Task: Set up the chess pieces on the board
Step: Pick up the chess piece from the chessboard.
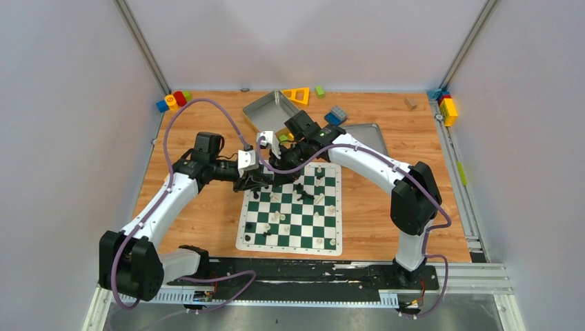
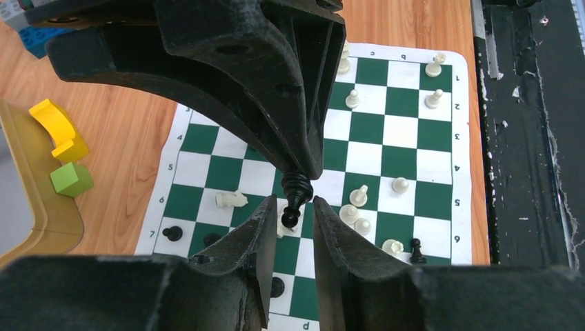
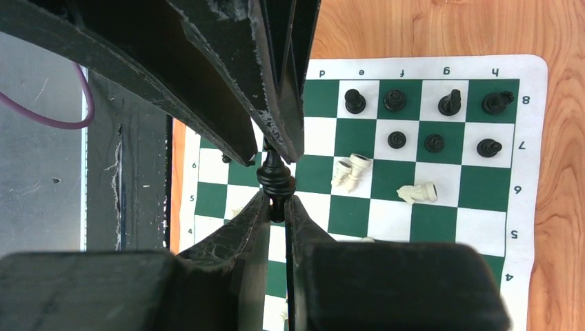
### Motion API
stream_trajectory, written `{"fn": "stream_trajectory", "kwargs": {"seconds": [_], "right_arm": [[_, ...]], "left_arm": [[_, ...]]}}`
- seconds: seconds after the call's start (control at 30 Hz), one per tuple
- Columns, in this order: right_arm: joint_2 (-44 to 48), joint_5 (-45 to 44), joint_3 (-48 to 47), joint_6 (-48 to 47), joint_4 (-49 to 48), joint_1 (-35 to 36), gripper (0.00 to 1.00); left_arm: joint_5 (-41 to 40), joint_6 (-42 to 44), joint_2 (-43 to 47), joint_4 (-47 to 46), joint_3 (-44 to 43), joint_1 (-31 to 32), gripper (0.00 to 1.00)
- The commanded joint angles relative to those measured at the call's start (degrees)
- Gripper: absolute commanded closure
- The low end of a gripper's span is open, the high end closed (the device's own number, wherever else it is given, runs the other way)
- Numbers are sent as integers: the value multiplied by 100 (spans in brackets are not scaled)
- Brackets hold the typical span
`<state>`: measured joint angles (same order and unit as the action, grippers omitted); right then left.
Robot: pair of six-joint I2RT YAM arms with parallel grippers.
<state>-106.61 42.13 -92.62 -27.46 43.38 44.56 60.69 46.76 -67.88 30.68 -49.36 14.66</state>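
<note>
The right end effector [image 3: 276,201] is clamped on a black chessman [image 2: 296,187], held above the far-left part of the board [image 1: 241,241]. The left end effector [image 2: 294,207] stands narrowly parted, its fingers on either side of that piece's rounded end. In the right wrist view the cream border reads d to h and 4 to 8. Black pieces [image 3: 355,101] stand on ranks 8 and 7, and a white knight [image 3: 417,192] lies toppled on rank 6. From above the desk [image 1: 207,214], the arms hide the held piece, and its kind is unclear.
</note>
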Motion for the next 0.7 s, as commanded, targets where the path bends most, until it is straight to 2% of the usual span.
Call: {"fn": "stream_trajectory", "kwargs": {"seconds": [0.0, 0.4, 0.53, 0.63, 0.67], "right_arm": [[272, 208, -28, 5, -212, -35, 100], [263, 208, -28, 9, -224, -43, 100], [271, 191, -10, 7, -220, -57, 100], [276, 162, 6, 3, -221, -83, 100], [285, 149, 34, -6, -223, -101, 100]], "left_arm": [[40, 100, -19, 9, -121, 46, 67], [18, 98, -69, 41, -175, 70, 80], [-34, 79, -88, 44, -194, 80, 90], [-112, 53, -87, 96, -247, 81, 100], [-170, 57, -75, 114, -261, 79, 100]]}}
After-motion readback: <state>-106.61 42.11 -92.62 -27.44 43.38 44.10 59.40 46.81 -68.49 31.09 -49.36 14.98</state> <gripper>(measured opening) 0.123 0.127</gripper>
